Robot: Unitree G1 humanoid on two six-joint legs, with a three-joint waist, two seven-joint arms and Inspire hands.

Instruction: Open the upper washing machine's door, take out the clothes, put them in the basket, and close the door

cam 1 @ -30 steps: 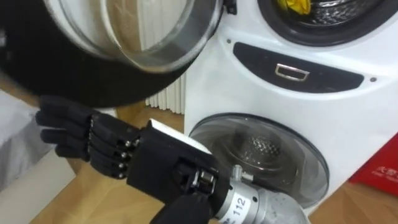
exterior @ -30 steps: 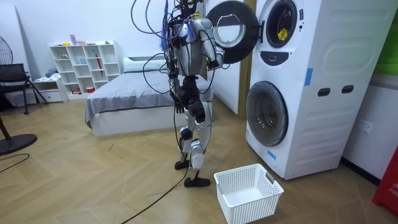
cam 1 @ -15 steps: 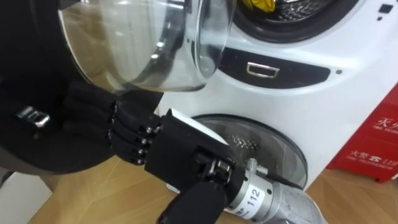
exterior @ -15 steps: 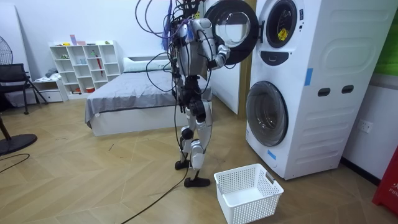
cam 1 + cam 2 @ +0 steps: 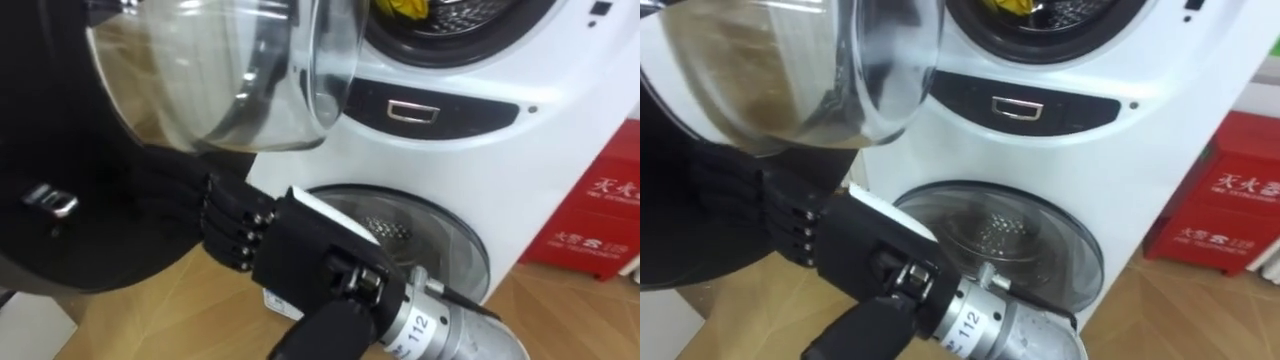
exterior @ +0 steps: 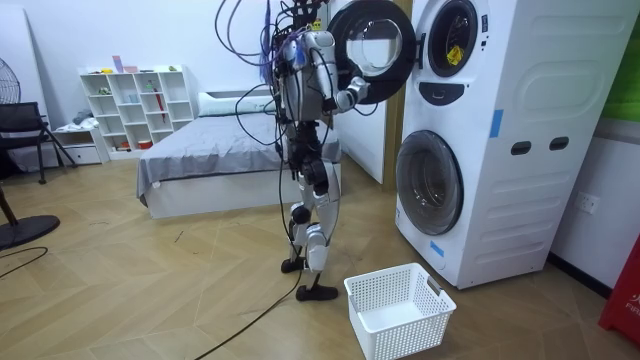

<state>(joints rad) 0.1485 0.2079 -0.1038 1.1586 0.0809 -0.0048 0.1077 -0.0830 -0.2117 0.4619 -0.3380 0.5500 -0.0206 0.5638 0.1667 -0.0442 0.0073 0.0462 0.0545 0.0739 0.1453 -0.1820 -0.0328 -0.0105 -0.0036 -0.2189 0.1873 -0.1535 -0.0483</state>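
Right hand [image 5: 300, 250] raised forward, forearm outstretched, fingers [image 5: 235, 225] extended, nearly straight

White wall [image 6: 130, 35] is running along the back, a white shelf unit [image 6: 135, 105] standing against it. A bed [image 6: 215, 160] under a grey cover is sitting beside the shelf unit. A black chair [image 6: 25, 125] is standing at the room view's left. Herringbone wood floor [image 6: 150, 290] is spreading underfoot.

door [image 5: 200, 80]: swung open, left | drum mouth [image 5: 480, 14]: seemingly unobstructed

Robot at open washer door [image 6: 372, 42], basket [image 6: 400, 310] nearby.
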